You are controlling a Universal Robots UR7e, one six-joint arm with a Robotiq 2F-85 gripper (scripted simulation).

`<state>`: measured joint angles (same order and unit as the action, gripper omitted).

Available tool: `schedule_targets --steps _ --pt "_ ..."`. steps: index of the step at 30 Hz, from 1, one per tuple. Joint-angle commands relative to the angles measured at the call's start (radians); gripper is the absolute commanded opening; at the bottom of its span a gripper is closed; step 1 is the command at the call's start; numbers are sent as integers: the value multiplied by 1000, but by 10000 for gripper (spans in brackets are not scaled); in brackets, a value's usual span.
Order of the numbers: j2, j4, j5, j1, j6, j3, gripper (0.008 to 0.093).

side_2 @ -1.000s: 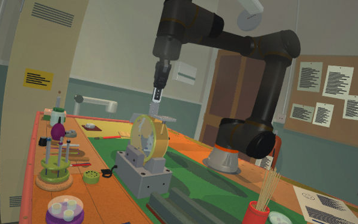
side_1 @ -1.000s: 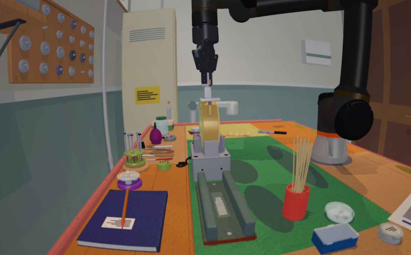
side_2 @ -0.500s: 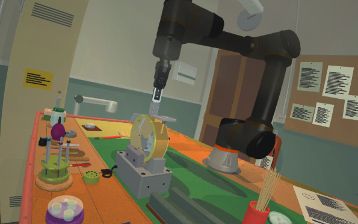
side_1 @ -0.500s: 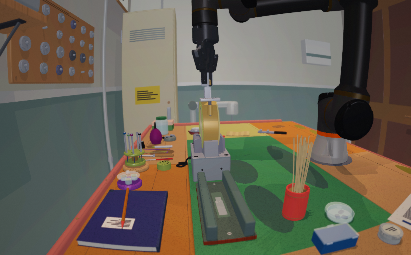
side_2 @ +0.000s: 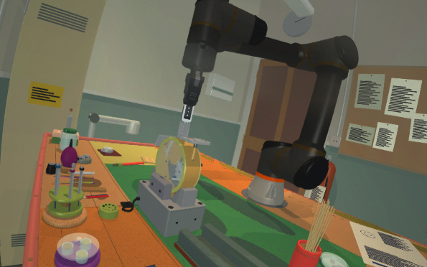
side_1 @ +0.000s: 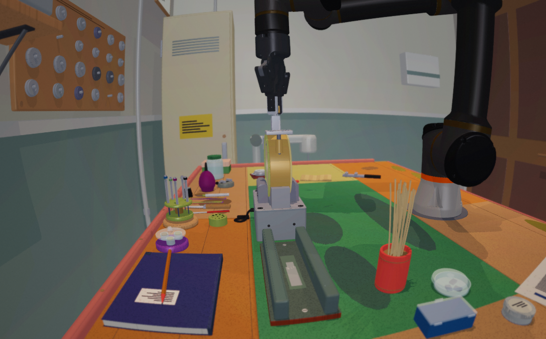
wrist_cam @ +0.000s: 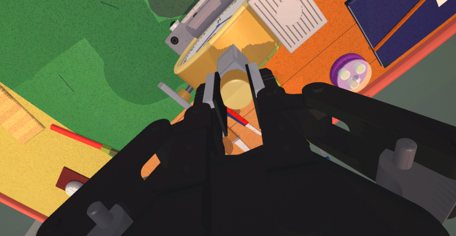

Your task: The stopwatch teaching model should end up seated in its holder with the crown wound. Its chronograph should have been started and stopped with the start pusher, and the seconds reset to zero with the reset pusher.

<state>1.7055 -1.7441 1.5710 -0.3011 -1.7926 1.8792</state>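
The stopwatch model (side_1: 278,163) (side_2: 178,165), a thick yellow disc with a clear face, stands on edge in its grey holder (side_1: 279,208) (side_2: 170,206) on the green mat. At its top, the round yellow crown (wrist_cam: 234,88) sits on a grey stem block, and my gripper (wrist_cam: 234,86) (side_1: 276,113) (side_2: 188,115) comes straight down from above and is clamped on that crown. A ribbed white pusher plate (wrist_cam: 287,13) (side_2: 200,141) juts from the rim on one side, and a thin grey pusher (wrist_cam: 173,95) on the other. The dial is mostly hidden in the wrist camera.
A long grey rail fixture (side_1: 298,274) lies on the mat in front of the holder. To the left stand a screwdriver stand (side_1: 178,202), a purple tray (side_1: 172,240) and a blue notebook (side_1: 167,291). A red cup of sticks (side_1: 394,265) stands to the right.
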Motion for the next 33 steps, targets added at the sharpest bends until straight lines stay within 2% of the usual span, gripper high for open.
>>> schedule_targets --steps 1,13,26,33 --pt "0 -1 0 0 -1 -1 245" --pt "0 -1 0 0 -1 -1 480" --pt "1 2 0 0 -1 -3 480" --pt "5 34 0 0 -1 -31 480"
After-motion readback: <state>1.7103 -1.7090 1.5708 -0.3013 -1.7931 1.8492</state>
